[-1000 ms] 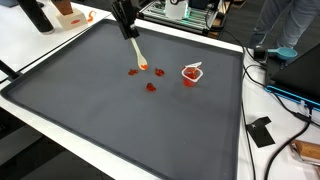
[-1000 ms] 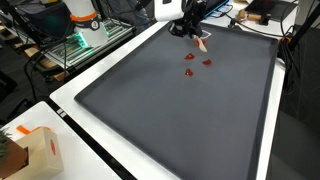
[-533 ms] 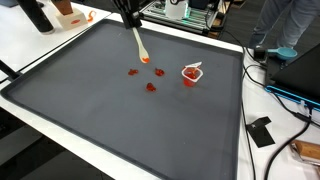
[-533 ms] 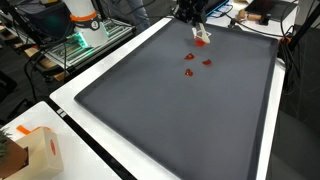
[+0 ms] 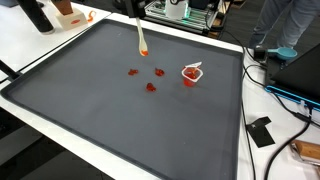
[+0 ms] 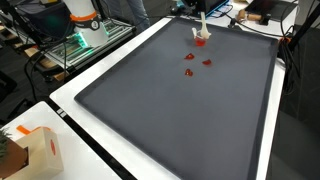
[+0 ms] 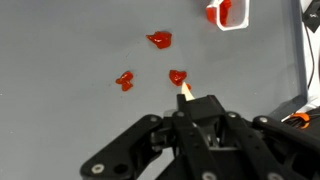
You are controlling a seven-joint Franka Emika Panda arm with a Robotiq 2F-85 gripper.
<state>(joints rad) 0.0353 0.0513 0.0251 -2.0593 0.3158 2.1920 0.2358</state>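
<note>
My gripper [image 7: 190, 106] is shut on a pale spoon [image 5: 140, 34] with an orange-red tip [image 7: 184, 91]. The spoon hangs slanted above the dark grey mat [image 5: 120, 120], its tip clear of the surface. In an exterior view the gripper body is almost out of frame at the top. Three small red pieces [image 5: 132, 72] [image 5: 158, 71] [image 5: 151, 86] lie on the mat below the tip, also seen in the wrist view [image 7: 159, 40] [image 7: 124, 80] [image 7: 178, 76]. A small white cup with red contents [image 5: 191, 73] stands beside them, at the top of the wrist view [image 7: 228, 12].
The mat lies on a white table [image 5: 40, 45]. Cables and a black box [image 5: 262, 131] lie off one edge. A person [image 5: 290, 30] stands at a far corner. A rack with equipment [image 6: 80, 40] and a cardboard box [image 6: 30, 150] sit by another side.
The gripper has risen and pulled back toward the mat's far edge, lifting the spoon's tip away from the red pieces. The pieces and the cup have stayed put.
</note>
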